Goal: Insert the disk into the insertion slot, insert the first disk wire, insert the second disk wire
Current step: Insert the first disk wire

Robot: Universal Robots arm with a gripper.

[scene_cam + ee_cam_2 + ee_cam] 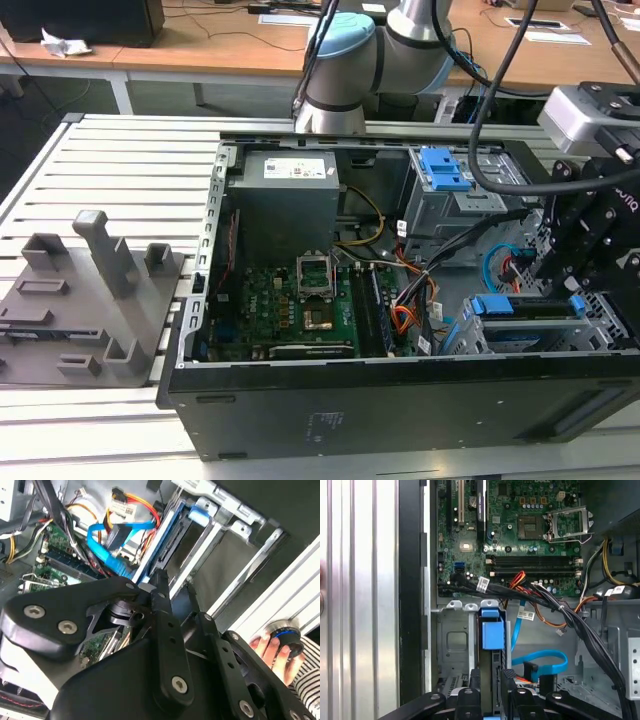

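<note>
Plainly I am past the first step, getting the disk (pixel 492 634) into the insertion slot (pixel 451 641). Both disk wires look untouched. The blue flat cable (pixel 540 658) lies loose in a loop just beside the cage in the first wrist view, with nothing plugged into the drive that I can see.

In the exterior view the disk (pixel 528 312) stands on edge in the low perforated cage at that view's right. This cage sits inside the open computer case (pixel 400 400) on the slotted counter (pixel 100 160). The disk's blue carrier tabs show at the mouth of the bay, so I judge it in place. How deep it sits I cannot see.

The gripper (pixel 492 680) is directly over the disk's exposed edge. Its fingers (pixel 508 678) are part open, not clamped on the drive. In the second wrist view they reach down toward the blue carrier rail (pixel 167 535).

The next step calls for a move to the first disk wire, with the carrier left in the bay. The bundle of black leads (pixel 580 625) must stay out of the path.

A person's hand (pixel 270 650) rests on a round blue-ringed knob (pixel 286 636) beyond the case wall.
</note>
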